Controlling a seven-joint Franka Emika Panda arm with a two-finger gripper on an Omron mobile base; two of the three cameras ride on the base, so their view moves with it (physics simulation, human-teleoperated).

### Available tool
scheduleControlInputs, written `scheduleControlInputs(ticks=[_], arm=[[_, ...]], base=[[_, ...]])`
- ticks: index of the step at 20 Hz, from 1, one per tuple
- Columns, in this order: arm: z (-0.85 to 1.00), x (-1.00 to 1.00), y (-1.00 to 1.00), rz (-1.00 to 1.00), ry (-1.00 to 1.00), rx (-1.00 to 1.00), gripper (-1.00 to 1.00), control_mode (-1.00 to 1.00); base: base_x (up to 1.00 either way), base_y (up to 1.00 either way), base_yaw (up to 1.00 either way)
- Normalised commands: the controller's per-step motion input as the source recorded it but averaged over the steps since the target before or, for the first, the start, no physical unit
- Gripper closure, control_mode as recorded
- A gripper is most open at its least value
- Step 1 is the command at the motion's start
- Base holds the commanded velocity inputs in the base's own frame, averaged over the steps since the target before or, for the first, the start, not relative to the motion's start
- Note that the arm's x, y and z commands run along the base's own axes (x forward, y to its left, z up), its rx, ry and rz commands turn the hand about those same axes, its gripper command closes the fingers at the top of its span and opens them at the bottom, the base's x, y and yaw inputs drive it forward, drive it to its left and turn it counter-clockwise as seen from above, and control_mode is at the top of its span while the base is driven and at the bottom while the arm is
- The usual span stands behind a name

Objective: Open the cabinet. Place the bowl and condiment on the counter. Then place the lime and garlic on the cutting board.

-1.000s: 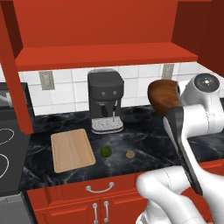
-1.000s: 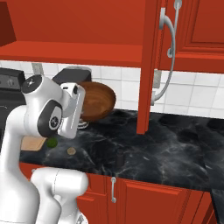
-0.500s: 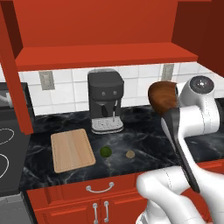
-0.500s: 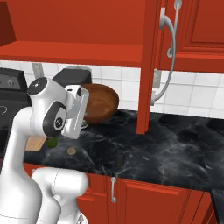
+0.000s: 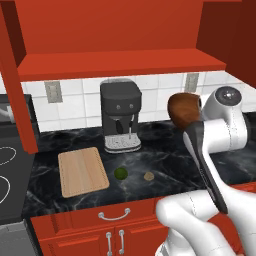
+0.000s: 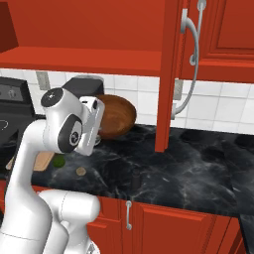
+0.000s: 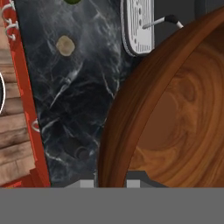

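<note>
The wide brown wooden bowl [image 5: 181, 107] [image 6: 116, 116] hangs tilted above the black counter [image 5: 165, 161], right of the coffee machine. My gripper [image 5: 190, 125] [image 6: 100, 130] [image 7: 111, 180] is shut on its rim, which runs between the fingertips in the hand view. On the counter lie the green lime [image 5: 120, 173] [image 6: 59, 160] and the tan garlic [image 5: 148, 176] [image 7: 65, 45], just right of the cutting board [image 5: 82, 171]. The cabinet [image 5: 120, 62] stands open, its door [image 6: 168, 74] swung out. A small dark condiment [image 6: 135, 177] [image 7: 81, 153] stands near the counter's front edge.
A black coffee machine [image 5: 120, 122] stands against the tiled wall behind the board. A stove [image 5: 7, 175] borders the counter on the left. The open door's long silver handle [image 6: 191, 64] hangs over the counter's middle. Lower red cabinets [image 5: 112, 235] run below.
The arm has shifted slightly with the bowl, which hangs a touch lower over the counter. The gripper stays shut on the rim. Lime, garlic and board have not moved.
</note>
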Motion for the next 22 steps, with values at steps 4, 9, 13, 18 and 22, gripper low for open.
scheduleControlInputs(ticks=[4,9,13,18,22], arm=[[-0.07,0.23,0.00,0.00,0.00,0.06,1.00,-1.00],[-0.09,0.20,0.00,-0.01,0.00,0.03,1.00,-1.00],[-0.11,0.17,0.00,-0.02,0.00,0.02,1.00,-1.00],[-0.09,0.15,0.00,-0.02,0.00,0.01,1.00,-1.00],[-0.14,0.18,0.00,-0.02,0.00,0.01,1.00,-1.00]], base=[[0.00,0.00,0.00],[0.00,0.00,0.00],[0.00,0.00,0.00],[0.00,0.00,0.00],[0.00,0.00,0.00]])
